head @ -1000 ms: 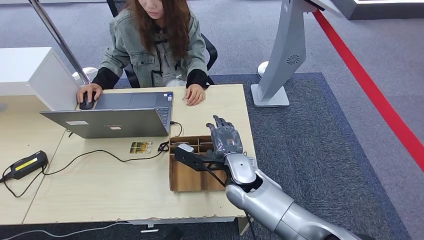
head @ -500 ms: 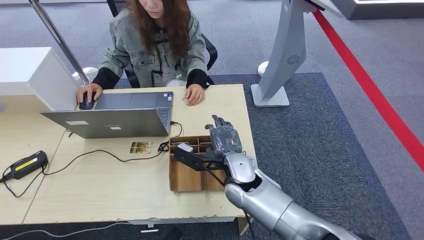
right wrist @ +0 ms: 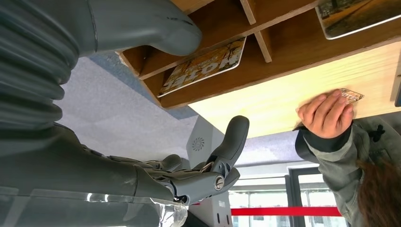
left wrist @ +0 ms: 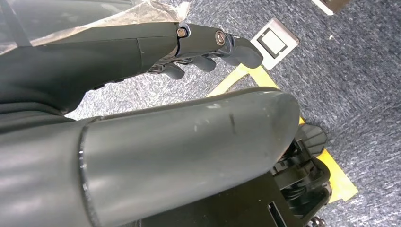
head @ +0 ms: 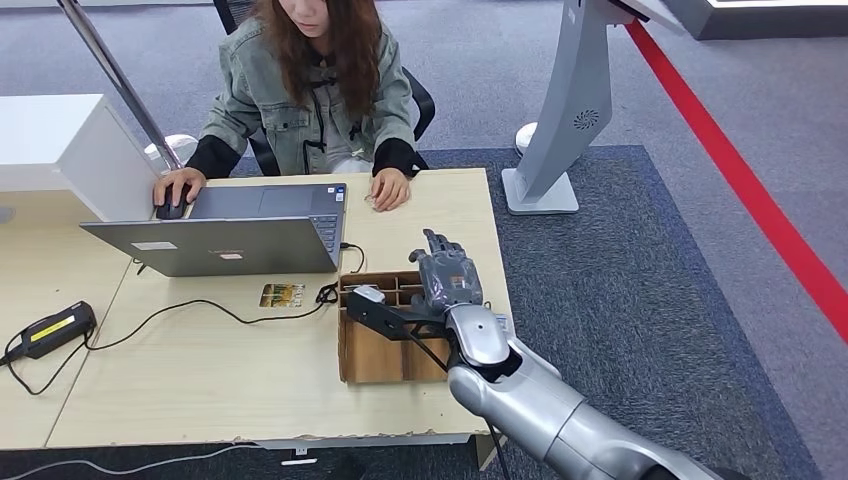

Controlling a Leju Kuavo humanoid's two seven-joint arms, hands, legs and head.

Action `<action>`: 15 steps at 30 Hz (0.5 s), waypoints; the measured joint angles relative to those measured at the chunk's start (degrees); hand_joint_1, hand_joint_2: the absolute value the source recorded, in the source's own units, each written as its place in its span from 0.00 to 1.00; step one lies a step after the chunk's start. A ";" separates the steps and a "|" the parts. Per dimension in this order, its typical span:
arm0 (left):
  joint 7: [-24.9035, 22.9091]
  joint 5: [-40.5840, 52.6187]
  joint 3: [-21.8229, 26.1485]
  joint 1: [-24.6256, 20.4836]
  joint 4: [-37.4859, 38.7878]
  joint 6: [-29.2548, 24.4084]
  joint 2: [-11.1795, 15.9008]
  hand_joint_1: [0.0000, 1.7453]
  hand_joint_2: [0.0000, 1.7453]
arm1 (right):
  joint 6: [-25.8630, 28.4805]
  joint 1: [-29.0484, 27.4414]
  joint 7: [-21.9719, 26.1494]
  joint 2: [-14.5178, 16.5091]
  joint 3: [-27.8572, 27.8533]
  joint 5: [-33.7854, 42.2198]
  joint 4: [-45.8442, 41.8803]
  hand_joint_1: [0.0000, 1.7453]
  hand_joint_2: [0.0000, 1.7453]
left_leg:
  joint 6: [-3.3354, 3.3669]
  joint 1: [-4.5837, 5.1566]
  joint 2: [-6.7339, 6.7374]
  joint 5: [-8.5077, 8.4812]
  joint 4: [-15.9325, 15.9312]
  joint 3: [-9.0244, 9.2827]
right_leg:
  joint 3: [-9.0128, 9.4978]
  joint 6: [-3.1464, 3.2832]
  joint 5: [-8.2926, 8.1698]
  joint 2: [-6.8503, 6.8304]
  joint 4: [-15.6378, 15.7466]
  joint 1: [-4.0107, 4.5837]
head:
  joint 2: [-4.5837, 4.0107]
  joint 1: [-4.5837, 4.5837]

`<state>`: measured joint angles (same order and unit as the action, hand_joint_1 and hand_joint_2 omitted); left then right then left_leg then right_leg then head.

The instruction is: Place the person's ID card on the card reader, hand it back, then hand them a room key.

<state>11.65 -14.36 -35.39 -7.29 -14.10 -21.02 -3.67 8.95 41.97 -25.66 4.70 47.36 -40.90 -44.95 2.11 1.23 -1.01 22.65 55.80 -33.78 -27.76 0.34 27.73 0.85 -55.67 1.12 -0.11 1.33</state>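
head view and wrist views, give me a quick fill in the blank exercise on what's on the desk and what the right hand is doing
1. The right hand hovers over the cardboard ____, holding nothing.
2. A card lies on the desk just in front of the ____.
3. The person's hand rests on a small ____ at the desk's far edge.

Missing words: box; laptop; card

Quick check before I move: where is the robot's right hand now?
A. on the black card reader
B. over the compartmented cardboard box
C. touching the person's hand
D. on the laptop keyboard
B: the right hand is over the cardboard box, fingers apart, holding nothing.
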 joint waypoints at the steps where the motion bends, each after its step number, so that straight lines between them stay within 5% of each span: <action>1: 0.00 0.00 0.02 0.02 0.00 -0.02 0.00 0.00 0.00 | 0.02 0.02 0.02 0.01 0.00 0.03 0.05 0.38 1.00 | 0.00 0.00 0.00 0.00 0.00 0.00 | 0.00 0.00 0.00 0.00 0.00 0.00 | 0.00 0.00; 5: 0.00 0.00 0.15 0.08 0.00 -0.06 0.00 0.00 0.00 | 0.06 0.11 0.05 0.06 0.00 0.17 0.32 0.42 1.00 | 0.00 0.00 0.00 0.00 0.00 0.00 | 0.00 0.00 0.00 0.00 0.00 0.00 | 0.00 0.00; 15: 0.00 -0.23 1.25 0.21 0.00 -0.71 0.00 0.00 0.00 | 0.22 0.52 0.15 0.32 0.00 0.36 0.92 0.73 1.00 | 0.00 0.00 0.00 0.00 0.00 0.00 | 0.00 0.00 0.00 0.00 0.00 0.00 | 0.00 0.00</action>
<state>11.65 -14.59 -34.14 -7.08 -14.10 -21.73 -3.67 9.17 42.49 -25.51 5.03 47.36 -40.54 -44.04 2.11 1.23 -1.01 22.65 55.80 -33.78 -27.76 0.34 27.73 0.85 -55.68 1.12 -0.11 1.33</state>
